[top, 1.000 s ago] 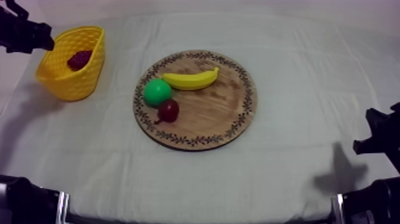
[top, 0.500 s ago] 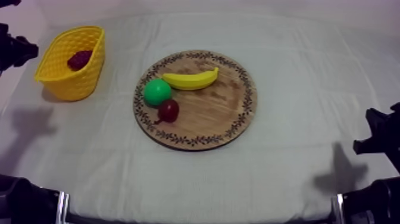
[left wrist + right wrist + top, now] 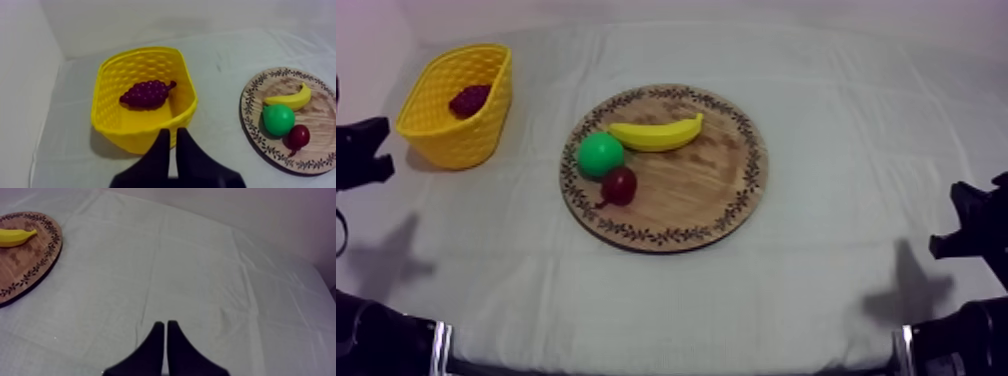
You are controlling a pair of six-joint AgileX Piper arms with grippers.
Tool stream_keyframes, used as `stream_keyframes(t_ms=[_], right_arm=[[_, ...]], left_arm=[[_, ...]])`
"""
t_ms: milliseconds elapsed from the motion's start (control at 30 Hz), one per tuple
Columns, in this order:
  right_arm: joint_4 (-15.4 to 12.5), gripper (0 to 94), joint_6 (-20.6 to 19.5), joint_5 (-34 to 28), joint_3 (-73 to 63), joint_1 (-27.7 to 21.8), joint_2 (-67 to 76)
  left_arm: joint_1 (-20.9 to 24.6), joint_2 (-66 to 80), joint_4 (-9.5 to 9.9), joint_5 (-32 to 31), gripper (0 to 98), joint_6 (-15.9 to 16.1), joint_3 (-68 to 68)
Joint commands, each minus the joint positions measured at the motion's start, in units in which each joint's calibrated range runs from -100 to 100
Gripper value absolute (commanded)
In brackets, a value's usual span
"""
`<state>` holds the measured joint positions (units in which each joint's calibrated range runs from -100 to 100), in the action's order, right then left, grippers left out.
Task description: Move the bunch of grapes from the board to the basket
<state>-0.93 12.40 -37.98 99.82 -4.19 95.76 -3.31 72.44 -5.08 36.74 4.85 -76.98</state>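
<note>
Found purple bunch of grapes (image 3: 146,94) lying in yellow woven basket (image 3: 107,102) at far left corner of surface (image 3: 856,120). Saw left tool (image 3: 173,132) and right tool (image 3: 165,323) clenched, empty.

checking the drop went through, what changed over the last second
The left tool has drawn back from the yellow basket, moving down the top view's left edge toward its rest side; it is shut on nothing. The bunch of grapes stayed in the basket. The right tool, the wooden board and its banana, pear and small red fruit stayed as they were.
</note>
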Motion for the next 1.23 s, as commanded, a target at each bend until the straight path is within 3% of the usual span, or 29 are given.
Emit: stream_keyframes(t_ms=[0,167,300,467,600,833,1033,1200], right_arm=[[-0.02,0.3,0.01,0.0,-0.04,-0.02,0.0],[-0.02,0.3,0.02,0.0,-0.04,-0.02,0.0],[-0.02,0.3,0.0,0.0,-0.04,-0.02,0.0],[-0.02,0.3,0.04,0.0,-0.04,-0.02,0.0],[-0.02,0.3,0.03,0.0,-0.04,-0.02,0.0],[-0.02,0.3,0.02,0.0,-0.04,-0.02,0.0],[-0.02,0.3,0.02,0.0,-0.04,-0.02,0.0],[-0.02,0.3,0.03,0.0,-0.04,-0.02,0.0]], left_arm=[[-0.67,5.47,0.76,-0.09,0.6,-0.14,-4.72],[-2.63,12.92,3.74,2.55,0.1,-0.84,-11.66],[-3.32,17.0,4.79,6.65,0.0,-2.07,-14.65],[-3.95,19.93,2.19,9.26,0.0,0.53,-15.66],[-4.34,21.76,2.98,9.42,0.0,-2.5,-16.19],[-4.78,25.14,4.34,6.88,0.0,-4.29,-18.14],[-4.32,27.26,6.3,3.65,0.0,-10.16,-20.04],[-4.26,27.51,6.82,-1.26,0.0,-12.82,-21.88]])
